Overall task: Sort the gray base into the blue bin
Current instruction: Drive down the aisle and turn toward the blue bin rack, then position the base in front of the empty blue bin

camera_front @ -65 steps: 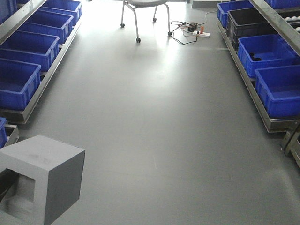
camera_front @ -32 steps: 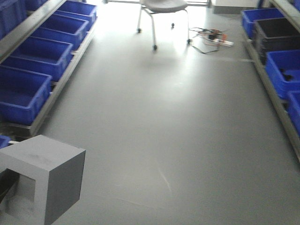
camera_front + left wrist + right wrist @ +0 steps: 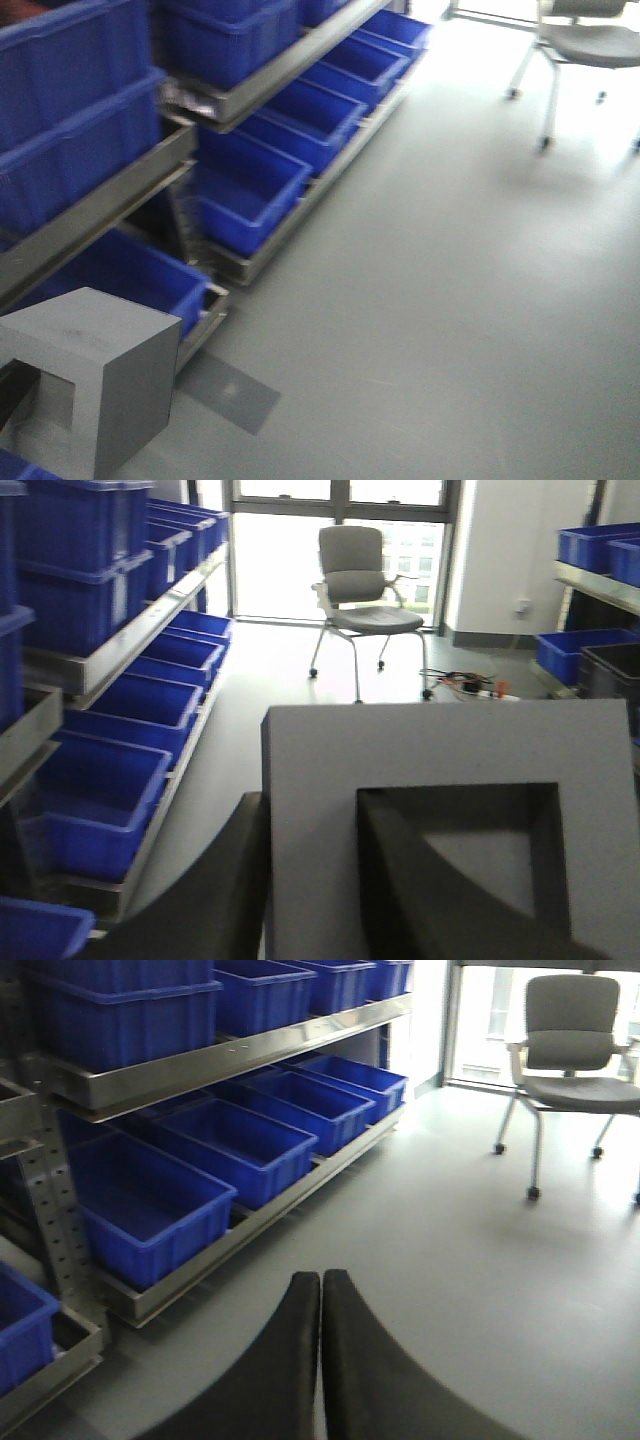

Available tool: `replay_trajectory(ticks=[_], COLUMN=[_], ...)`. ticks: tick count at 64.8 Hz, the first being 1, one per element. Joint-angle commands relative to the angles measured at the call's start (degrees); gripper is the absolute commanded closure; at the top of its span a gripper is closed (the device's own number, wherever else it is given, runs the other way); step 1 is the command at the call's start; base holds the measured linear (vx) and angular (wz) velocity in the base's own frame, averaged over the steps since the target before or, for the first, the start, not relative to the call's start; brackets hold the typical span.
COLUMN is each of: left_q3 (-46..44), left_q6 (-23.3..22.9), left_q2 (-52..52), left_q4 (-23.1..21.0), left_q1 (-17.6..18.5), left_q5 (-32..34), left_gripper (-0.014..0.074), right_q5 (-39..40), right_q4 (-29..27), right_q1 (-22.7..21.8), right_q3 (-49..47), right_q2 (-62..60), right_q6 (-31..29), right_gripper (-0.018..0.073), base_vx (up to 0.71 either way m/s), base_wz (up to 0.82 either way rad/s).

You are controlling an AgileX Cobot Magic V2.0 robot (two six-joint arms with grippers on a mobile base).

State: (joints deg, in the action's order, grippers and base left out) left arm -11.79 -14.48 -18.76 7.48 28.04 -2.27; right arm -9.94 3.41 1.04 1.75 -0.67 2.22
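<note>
1. Gray and matte, the base point(image 3: 440, 740) is clamped by our left gripper point(image 3: 308, 815), with one dark finger outside its wall and the other inside the square recess.
2. Our right gripper point(image 3: 321, 1295) carries nothing, and its fingers are pressed together.
3. Ahead and left of both grippers, a blue bin point(image 3: 150, 1210) sits among others on steel shelves point(image 3: 230, 1055). The base is in none of them.
4. Farther ahead, to the right, stands a gray chair point(image 3: 575, 1030).
</note>
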Motion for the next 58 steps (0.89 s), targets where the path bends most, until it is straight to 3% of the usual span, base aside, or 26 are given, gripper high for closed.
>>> replay_trajectory(ticks=[1,58], left_q3=[-2.0,-2.0], left_q6=[-0.6,-0.6], left_q2=[-0.3,-0.3], left_q4=[-0.2,-0.2], left_q1=[0.1,0.1], left_q5=[6.0,6.0], left_gripper=[0.0602,0.0602], right_q5=[4.2,4.2], right_q4=[0.4,0.4], right_q1=[-0.3,-0.3], right_q3=[0.8,0.8], right_q2=[-0.7,-0.7], right_q6=[-0.3,-0.3], right_gripper=[0.0568,0.0568], base_vx=[0.27,0.22], base_wz=[0.90,0.83])
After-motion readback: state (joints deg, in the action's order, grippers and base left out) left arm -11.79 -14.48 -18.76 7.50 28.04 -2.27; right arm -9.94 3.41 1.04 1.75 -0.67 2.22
